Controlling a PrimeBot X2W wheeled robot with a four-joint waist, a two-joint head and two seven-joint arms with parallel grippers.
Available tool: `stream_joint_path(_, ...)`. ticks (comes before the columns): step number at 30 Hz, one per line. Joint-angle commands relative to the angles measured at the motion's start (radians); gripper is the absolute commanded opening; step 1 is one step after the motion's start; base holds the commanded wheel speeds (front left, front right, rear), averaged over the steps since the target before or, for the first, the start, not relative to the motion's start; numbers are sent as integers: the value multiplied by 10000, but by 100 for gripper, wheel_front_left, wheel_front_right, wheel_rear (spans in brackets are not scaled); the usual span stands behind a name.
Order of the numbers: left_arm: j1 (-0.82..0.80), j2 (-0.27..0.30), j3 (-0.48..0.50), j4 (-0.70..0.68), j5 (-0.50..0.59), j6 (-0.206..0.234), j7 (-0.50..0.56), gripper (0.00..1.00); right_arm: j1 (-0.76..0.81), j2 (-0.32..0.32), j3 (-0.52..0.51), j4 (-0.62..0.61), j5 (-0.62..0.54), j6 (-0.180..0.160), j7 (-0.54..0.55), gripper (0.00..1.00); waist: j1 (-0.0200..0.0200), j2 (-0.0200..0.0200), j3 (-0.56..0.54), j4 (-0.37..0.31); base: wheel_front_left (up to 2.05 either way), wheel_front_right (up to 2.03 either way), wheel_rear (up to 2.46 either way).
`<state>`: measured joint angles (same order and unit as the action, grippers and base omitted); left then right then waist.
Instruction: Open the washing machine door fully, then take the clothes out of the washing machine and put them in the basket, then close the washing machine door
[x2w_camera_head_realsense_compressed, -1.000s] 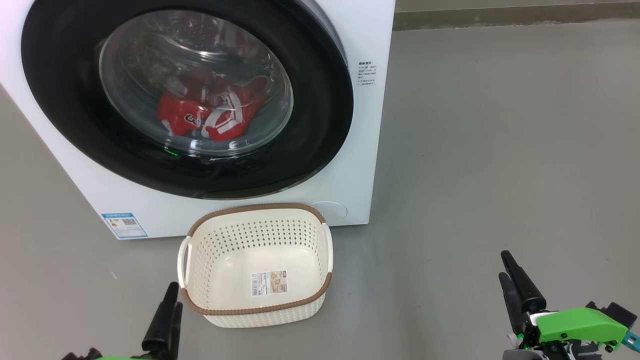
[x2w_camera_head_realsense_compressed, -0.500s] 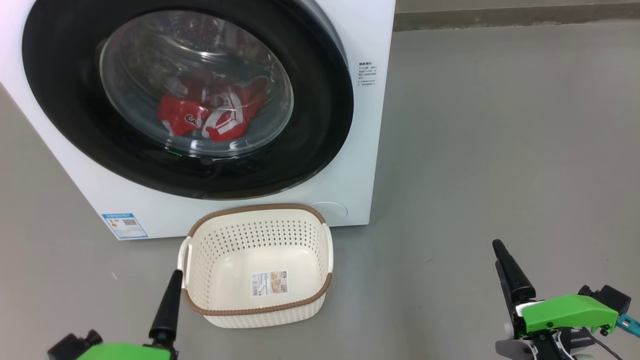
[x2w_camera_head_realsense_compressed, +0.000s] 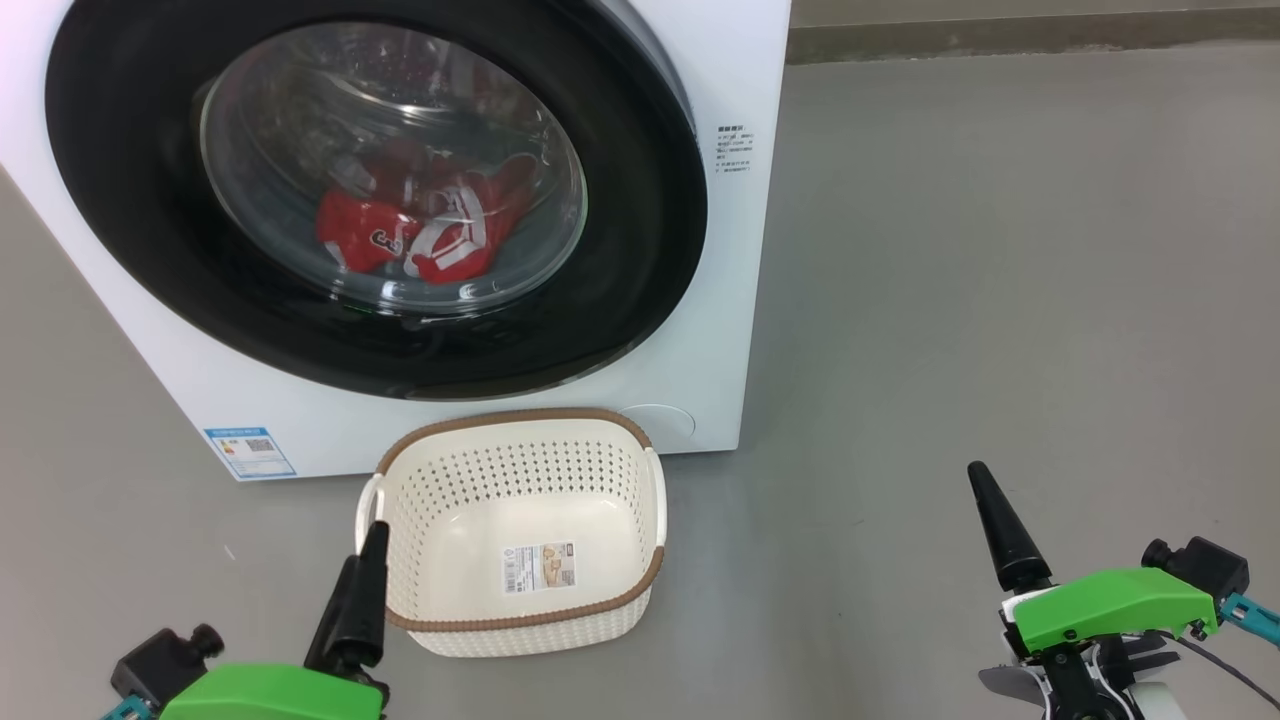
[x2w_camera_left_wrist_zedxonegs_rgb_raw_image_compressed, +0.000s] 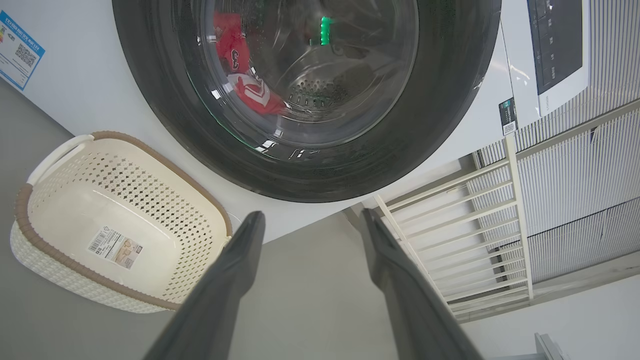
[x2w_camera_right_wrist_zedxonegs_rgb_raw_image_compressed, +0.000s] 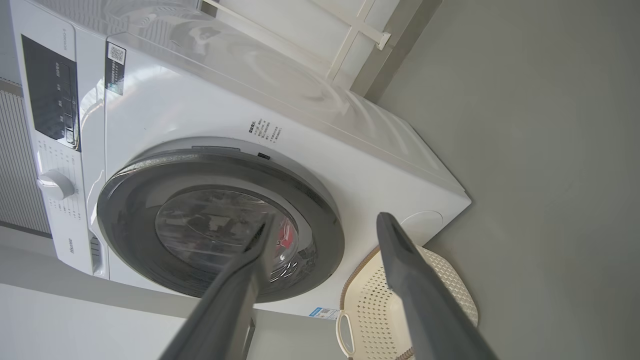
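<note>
Low, left fingers (x2w_camera_left_wrist_zedxonegs_rgb_raw_image_compressed: 235, 270) spread beside basket (x2w_camera_head_realsense_compressed: 520, 413), right fingers (x2w_camera_right_wrist_zedxonegs_rgb_raw_image_compressed: 405, 265) spread over floor (x2w_camera_head_realsense_compressed: 950, 300)

- A white "3" on the red clothes (x2w_camera_head_realsense_compressed: 365, 225).
- "Hisense" on the washing machine (x2w_camera_right_wrist_zedxonegs_rgb_raw_image_compressed: 165, 115), below its control panel (x2w_camera_right_wrist_zedxonegs_rgb_raw_image_compressed: 52, 100), in the right wrist view.
- A QR code on the blue sticker (x2w_camera_head_realsense_compressed: 248, 451) low on its front; print too small to read.
- A barcode on the paper label (x2w_camera_head_realsense_compressed: 538, 566) in the basket (x2w_camera_head_realsense_compressed: 520, 412); print too small.

The basket (x2w_camera_head_realsense_compressed: 510, 470) sits just right of the left gripper (x2w_camera_left_wrist_zedxonegs_rgb_raw_image_compressed: 311, 214) and well left of the right gripper (x2w_camera_right_wrist_zedxonegs_rgb_raw_image_compressed: 325, 216). Beyond both stands the washing machine (x2w_camera_head_realsense_compressed: 740, 60), with clothes (x2w_camera_head_realsense_compressed: 420, 235) inside behind its door (x2w_camera_head_realsense_compressed: 640, 200).
</note>
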<state>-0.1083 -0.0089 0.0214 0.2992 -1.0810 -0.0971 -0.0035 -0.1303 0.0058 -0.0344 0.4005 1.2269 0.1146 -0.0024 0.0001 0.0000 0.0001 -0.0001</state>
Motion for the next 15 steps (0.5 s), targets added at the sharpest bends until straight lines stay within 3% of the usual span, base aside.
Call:
stream_joint_path(1,-499,170,36,-312,421,10,-158,100,-629,-94,187,-185,-314,67,-138,100,-1,0,5,-2,0,0,0)
stream_joint_path(15,-746,250,-188,-741,2739,75,-594,100,-996,-153,408,-162,-2176,84,-579,100,-1,0,22,-31,0,0,0)
